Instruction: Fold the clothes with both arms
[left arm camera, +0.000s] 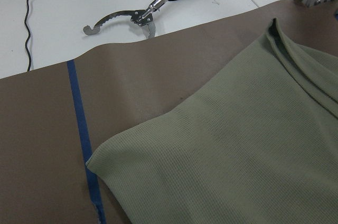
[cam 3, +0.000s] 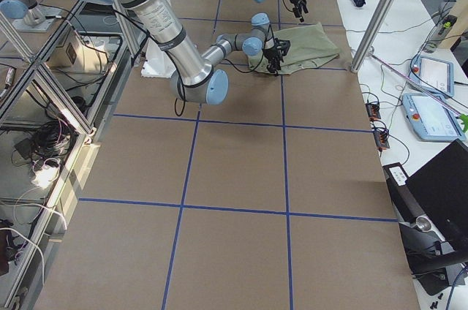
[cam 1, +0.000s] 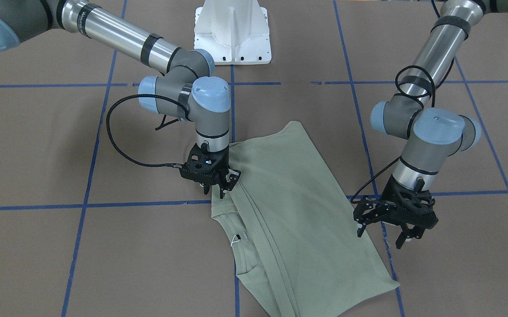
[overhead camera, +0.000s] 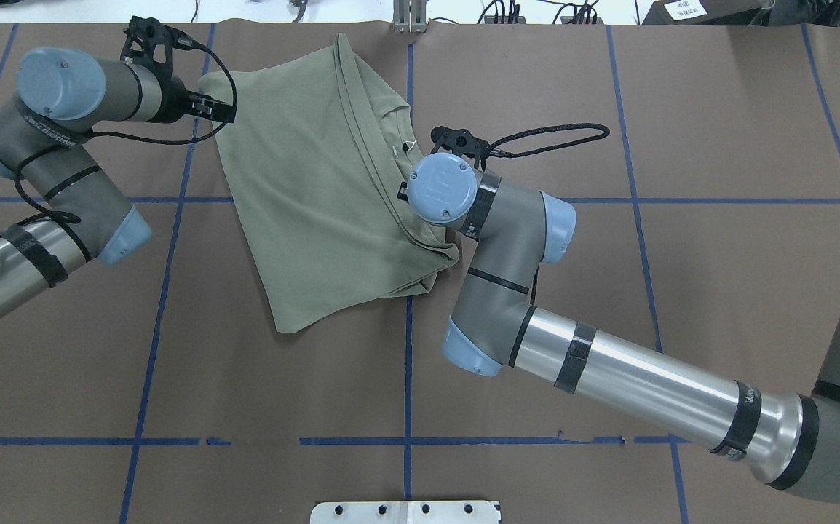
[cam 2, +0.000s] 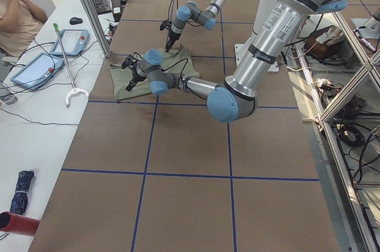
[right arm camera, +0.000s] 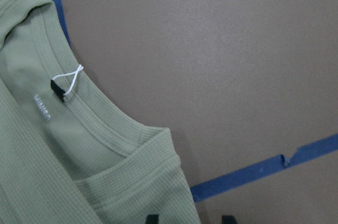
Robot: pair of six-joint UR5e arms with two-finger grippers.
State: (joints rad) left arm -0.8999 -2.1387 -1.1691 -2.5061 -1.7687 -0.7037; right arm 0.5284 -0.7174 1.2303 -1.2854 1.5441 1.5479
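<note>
Diagonally, the folded sage-green shirt runs from frame centre to lower right, collar facing lower left. The right gripper straddles its edge, jaws apart; the left gripper hangs wide, empty.

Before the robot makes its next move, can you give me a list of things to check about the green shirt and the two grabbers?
1. Left gripper open: ok. Its jaws are apart with nothing between them.
2. Right gripper open: ok. In its wrist view one fingertip is over the shirt and the other is over bare table.
3. Shirt pinched by a gripper: not ok. Neither one holds cloth yet.
4. Shirt all on the table: ok in the overhead view.
5. Shirt lying flat: ok. It is folded, with layered edges along the collar side.
6. Left gripper touching the shirt's edge: not ok.
</note>
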